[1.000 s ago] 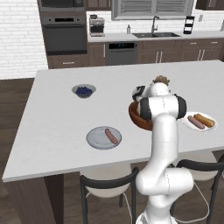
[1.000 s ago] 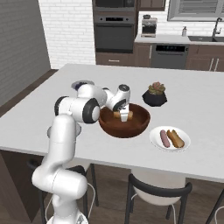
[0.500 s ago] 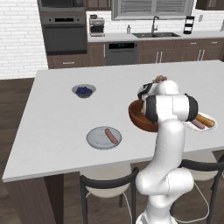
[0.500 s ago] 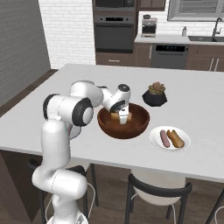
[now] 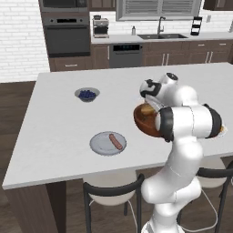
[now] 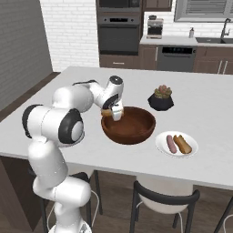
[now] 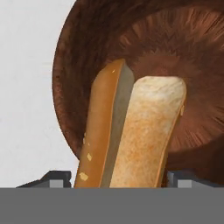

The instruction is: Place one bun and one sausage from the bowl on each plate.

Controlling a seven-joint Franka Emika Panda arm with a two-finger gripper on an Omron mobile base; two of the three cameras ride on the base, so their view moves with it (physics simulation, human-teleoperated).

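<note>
The pale bench (image 5: 59,123) carries everything. On it the reddish-brown bowl (image 6: 132,129) sits near the front edge, between the two plates. The grey-blue plate (image 5: 101,146) lies to the robot's left of the bowl and holds one sausage (image 5: 116,141), its long axis running diagonally across the plate. The white plate (image 6: 191,149) lies to the right and holds a sausage (image 6: 171,144) and a bun (image 6: 184,144) side by side, both pointing roughly toward the front edge. A small grey bowl of blueberries (image 5: 87,94) stands farther back on the left, and a dark pot with a plant (image 6: 160,99) stands behind the brown bowl.

The gripper (image 6: 114,113) hangs over the bowl's left rim. In the hand view the second bun (image 7: 131,135) lies between the fingers (image 7: 54,178), its long axis running crosswise to the way they point, split side showing, with the bowl's inside behind it. The fingers are closed against its two sides.

Compared with a second ago, the arm has swung its elbow out and the bun has been lifted from the bowl's middle toward its left rim.
</note>
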